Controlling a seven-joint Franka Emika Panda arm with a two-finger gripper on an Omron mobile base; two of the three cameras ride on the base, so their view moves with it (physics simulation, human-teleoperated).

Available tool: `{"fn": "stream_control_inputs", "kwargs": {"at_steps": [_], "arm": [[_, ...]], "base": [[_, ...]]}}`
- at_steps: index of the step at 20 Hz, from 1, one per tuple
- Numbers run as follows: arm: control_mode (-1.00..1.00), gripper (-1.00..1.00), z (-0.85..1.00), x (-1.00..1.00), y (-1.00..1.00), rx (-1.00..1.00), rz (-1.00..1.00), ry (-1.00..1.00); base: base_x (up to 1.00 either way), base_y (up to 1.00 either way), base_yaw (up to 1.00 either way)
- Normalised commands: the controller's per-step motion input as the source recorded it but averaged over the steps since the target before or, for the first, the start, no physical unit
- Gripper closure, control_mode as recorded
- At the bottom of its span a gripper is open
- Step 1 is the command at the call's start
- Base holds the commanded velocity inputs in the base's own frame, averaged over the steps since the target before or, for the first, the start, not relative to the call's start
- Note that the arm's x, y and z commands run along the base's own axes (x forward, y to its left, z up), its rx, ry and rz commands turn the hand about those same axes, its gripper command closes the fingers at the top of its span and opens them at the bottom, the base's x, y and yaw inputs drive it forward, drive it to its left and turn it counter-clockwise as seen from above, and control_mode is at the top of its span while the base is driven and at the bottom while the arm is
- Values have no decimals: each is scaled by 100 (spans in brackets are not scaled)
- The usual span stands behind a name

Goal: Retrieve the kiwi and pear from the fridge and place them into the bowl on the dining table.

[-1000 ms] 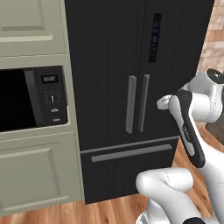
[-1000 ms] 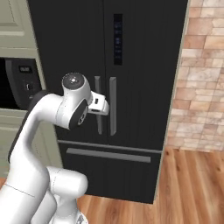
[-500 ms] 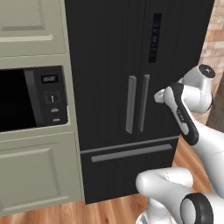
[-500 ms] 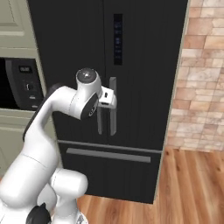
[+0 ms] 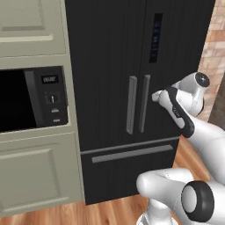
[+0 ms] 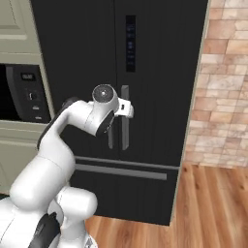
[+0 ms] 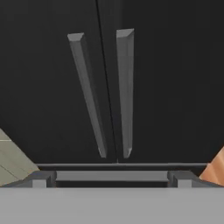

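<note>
black microwave [image 5: 26,101], cream cabinets [image 5: 35,176], brick wall [image 6: 225,92]

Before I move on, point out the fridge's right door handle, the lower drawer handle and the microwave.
Right door handle [image 7: 125,92], hand view, mid-length.
Lower drawer handle [image 5: 132,154], left base view, middle of bar.
Microwave [image 5: 50,97], left base view, control panel.

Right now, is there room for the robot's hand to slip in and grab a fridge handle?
Yes. Bare black door lies outside each grey handle of the fridge. Between the two it's a tight slit. The open hand is short of both.
</note>
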Motion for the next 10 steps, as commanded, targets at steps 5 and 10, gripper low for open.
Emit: {"fn": "stream_control_inputs", "kwargs": {"at_steps": [5,10], "arm": [[-100,-100,-23,35,-8,1,0,-6],[-100,-100,-10,45,-20,4,0,0]], "base": [[0,0,0],[0,0,0]]}}
